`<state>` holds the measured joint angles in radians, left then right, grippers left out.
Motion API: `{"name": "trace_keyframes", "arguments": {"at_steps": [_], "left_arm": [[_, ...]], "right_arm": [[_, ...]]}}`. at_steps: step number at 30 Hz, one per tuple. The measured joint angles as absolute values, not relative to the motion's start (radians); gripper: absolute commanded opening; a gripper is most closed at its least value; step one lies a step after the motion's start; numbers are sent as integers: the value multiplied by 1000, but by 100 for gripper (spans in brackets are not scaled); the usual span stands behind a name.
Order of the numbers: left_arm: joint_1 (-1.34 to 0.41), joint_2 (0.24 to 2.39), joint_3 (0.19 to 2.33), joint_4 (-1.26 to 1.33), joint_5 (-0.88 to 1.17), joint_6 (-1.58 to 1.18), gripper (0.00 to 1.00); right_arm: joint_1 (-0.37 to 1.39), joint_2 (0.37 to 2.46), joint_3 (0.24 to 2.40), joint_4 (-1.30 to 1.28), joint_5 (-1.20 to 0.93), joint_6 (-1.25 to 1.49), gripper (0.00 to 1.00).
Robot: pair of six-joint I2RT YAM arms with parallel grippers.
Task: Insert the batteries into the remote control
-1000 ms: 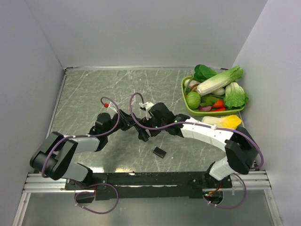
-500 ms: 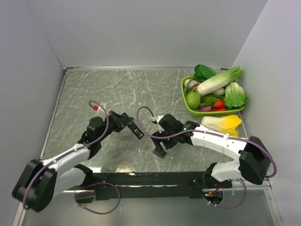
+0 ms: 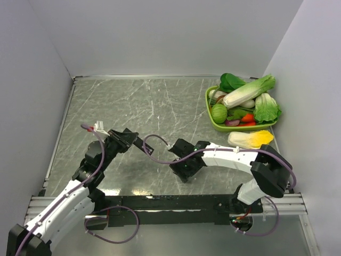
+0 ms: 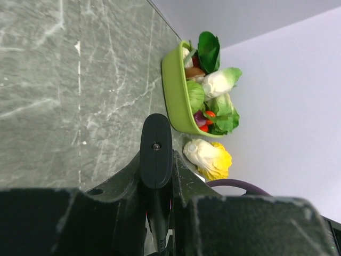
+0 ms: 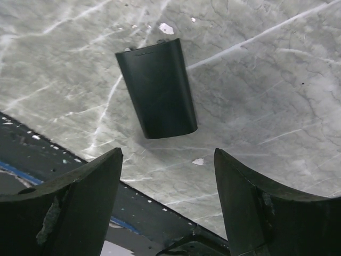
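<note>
The remote control (image 4: 155, 144), a slim black bar, shows edge-on in the left wrist view. It is clamped between the fingers of my left gripper (image 4: 156, 160), which is shut on it. From above, the remote control (image 3: 138, 143) juts rightward out of that gripper (image 3: 128, 140), left of the table's centre. My right gripper (image 5: 168, 154) is open and hangs over the marble near the front edge. A short flat black cover piece (image 5: 157, 88) lies just beyond its fingertips, untouched. In the top view the right gripper (image 3: 184, 169) hides that piece. The batteries are not in view.
A green basket (image 3: 211, 121) of vegetables stands at the back right, and a yellow-tipped cabbage (image 3: 250, 140) lies in front of it. The black mounting rail (image 3: 170, 202) runs along the table's near edge, just under the right gripper.
My left arm has drawn back to the left, carrying the remote control with it. My right gripper has moved toward the front edge, over the cover piece, and its jaws have narrowed a little.
</note>
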<state>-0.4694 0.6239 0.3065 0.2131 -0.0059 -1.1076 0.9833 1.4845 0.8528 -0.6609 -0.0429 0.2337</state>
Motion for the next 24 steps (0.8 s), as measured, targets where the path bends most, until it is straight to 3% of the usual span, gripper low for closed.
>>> {"name": "trace_keyframes", "arguments": {"at_steps": [24], "left_arm": [[-469,530,295,57,-79,-1115,6]], "right_arm": [[1046,1607,904,-646,15,189,62]]}}
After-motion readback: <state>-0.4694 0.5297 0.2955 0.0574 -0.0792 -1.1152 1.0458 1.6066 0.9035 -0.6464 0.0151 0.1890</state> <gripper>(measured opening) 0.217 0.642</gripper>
